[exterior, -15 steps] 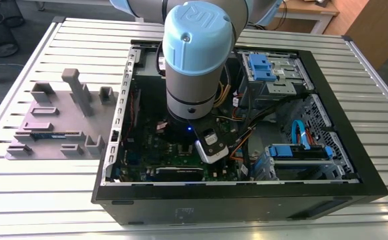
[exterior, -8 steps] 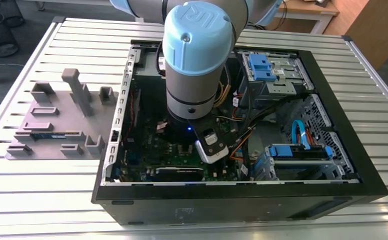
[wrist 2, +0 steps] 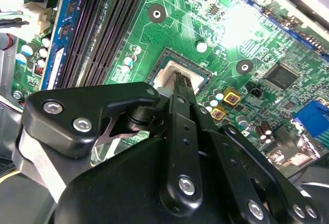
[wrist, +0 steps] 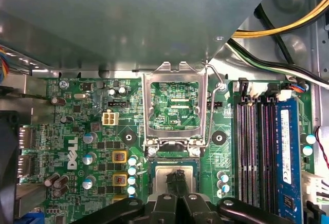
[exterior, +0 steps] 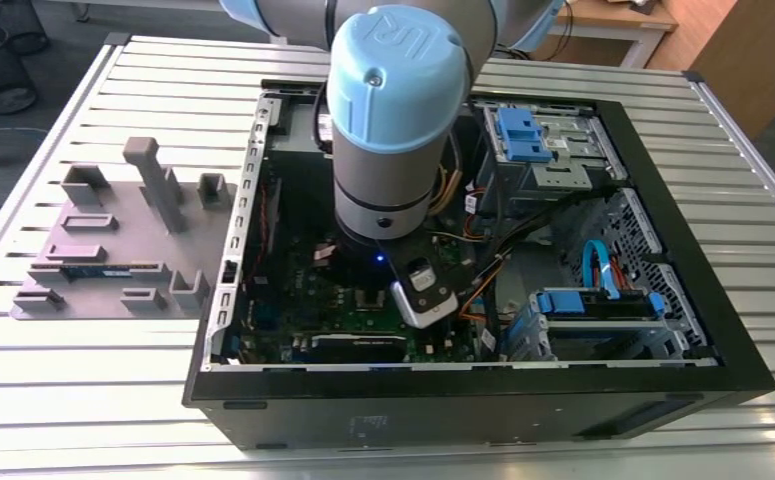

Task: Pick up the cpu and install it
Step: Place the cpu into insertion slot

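Observation:
The cpu (wrist: 162,175) is a small silvery square lying flat in the socket of the green board (wrist: 77,131); in the second wrist view the cpu (wrist 2: 165,76) sits inside the dark socket rim. My gripper (wrist: 177,176) is right over the middle of the chip, its two thin black fingers pressed together, not around the chip's edges. In the second wrist view the gripper (wrist 2: 182,81) points down onto the chip; whether the tips touch it I cannot tell. The socket's metal frame (wrist: 146,111) stands flipped open beside the cpu. In the exterior view the arm (exterior: 387,140) reaches down into the computer case (exterior: 681,300).
Dark memory slots (wrist: 252,147) and a blue memory stick (wrist: 287,147) run beside the socket. Yellow and black cables (wrist: 288,26) hang over the board. Drive bays with blue clips (exterior: 534,135) fill the case's right side. A grey parts fixture (exterior: 120,250) lies outside, at the exterior view's left.

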Controlling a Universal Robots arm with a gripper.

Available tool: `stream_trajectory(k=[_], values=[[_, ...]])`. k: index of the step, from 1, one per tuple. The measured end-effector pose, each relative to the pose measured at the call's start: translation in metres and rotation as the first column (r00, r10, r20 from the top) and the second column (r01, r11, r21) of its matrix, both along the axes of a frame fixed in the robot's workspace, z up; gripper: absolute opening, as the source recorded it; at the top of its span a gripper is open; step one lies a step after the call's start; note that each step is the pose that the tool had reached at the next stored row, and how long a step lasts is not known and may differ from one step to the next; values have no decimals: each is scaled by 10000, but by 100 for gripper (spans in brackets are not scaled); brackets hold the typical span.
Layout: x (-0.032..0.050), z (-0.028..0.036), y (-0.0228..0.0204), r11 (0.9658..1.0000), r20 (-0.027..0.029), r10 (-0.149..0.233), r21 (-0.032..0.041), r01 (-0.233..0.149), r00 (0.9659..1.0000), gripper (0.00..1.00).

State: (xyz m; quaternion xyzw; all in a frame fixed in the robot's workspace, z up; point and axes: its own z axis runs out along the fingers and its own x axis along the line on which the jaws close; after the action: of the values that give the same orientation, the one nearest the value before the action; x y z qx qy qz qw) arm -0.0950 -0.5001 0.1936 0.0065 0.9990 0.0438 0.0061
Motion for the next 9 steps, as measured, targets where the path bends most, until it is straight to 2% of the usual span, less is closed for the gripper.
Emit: stream_trajectory(k=[9], values=[[73,-3,0,10000,3,1,6,-1,10000,11]])
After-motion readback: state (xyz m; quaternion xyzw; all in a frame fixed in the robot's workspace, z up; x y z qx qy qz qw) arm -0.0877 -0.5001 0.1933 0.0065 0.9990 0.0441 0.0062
